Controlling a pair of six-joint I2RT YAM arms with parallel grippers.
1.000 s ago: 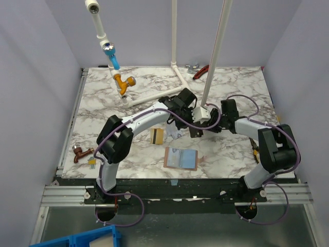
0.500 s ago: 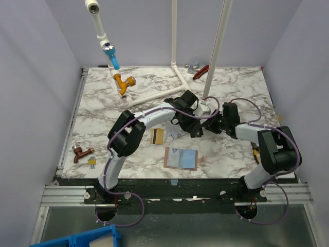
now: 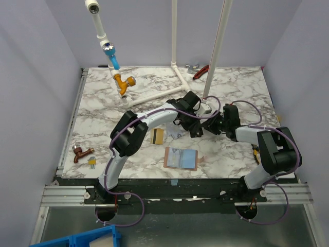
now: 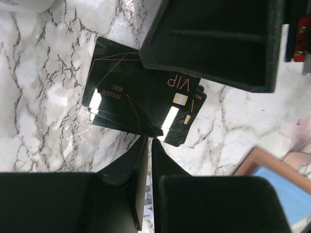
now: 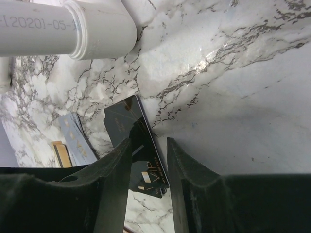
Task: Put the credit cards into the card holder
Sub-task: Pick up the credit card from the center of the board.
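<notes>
The black credit cards (image 4: 138, 104) are seen lying stacked on the marble surface (image 3: 231, 87), between the two tools. The right tool (image 5: 148, 160) is held spread, its fingers set either side of the top card's edge. The left tool (image 3: 194, 129) is pressed together. The card holder (image 3: 181, 158) lies open nearer the bases, beside a gold card (image 3: 157, 135).

Black VIP cards (image 4: 131, 102) stacked flat, slightly fanned, on marble. Gold striped card (image 3: 157, 135) lies flat nearby. Tan card holder (image 3: 181, 158) lies open, light-blue card inside.
</notes>
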